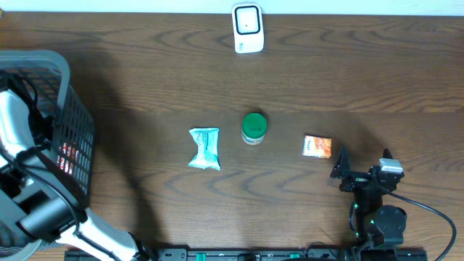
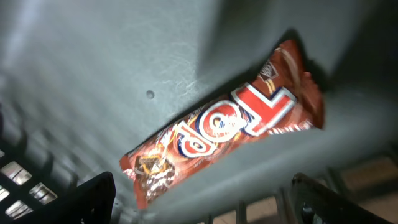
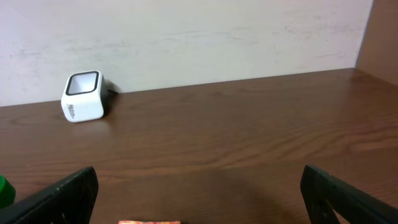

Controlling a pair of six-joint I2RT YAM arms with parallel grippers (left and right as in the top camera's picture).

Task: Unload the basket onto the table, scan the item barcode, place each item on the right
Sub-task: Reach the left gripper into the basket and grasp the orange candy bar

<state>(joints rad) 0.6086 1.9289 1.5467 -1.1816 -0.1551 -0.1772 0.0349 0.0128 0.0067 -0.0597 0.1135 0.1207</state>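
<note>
I saw a brown wood-grain counter (image 1: pixel 145 80) beneath a pale wall (image 3: pixel 217 37), scanner (image 1: pixel 247 27) at twelve o'clock, left hand (image 2: pixel 202 196) and right hand (image 3: pixel 199 180) both released, empty.

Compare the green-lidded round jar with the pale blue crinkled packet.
The green-lidded round jar stands upright; the pale blue crinkled packet lies flat. The jar shows a round outline from above, the packet an oblong one with crimped ends. The jar's lid is dark green, the packet pale blue and white. Both rest on the brown wooden table, apart.
</note>
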